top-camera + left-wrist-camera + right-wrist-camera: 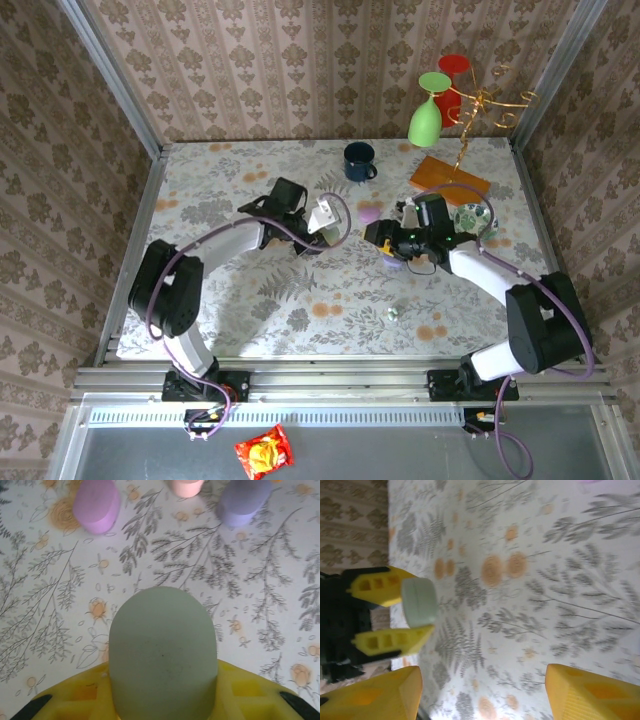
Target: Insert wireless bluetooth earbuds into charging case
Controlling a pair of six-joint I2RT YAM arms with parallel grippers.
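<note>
Left gripper (pixel 422 607) is pinching the green case (pixel 162 655) by its rounded sides. It's looking smooth, matte and egg-like, so it could be squirting free. Right gripper (pixel 480 700) is hanging spread, holding nothing. 1 tiny bud (pixel 392 313) is lying loose on the flowery table (pixel 300 300), well apart from both grippers — bead-small, likely rolling if nudged.

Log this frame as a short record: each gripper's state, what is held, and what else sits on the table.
Left gripper: jaws shut on pale green case
Right gripper: jaws open, nothing between
On table: purple case, peach case, lavender case, beyond the held one
Loose earbud: on table, nearer the arm bases
Also: blue mug, far side
</note>
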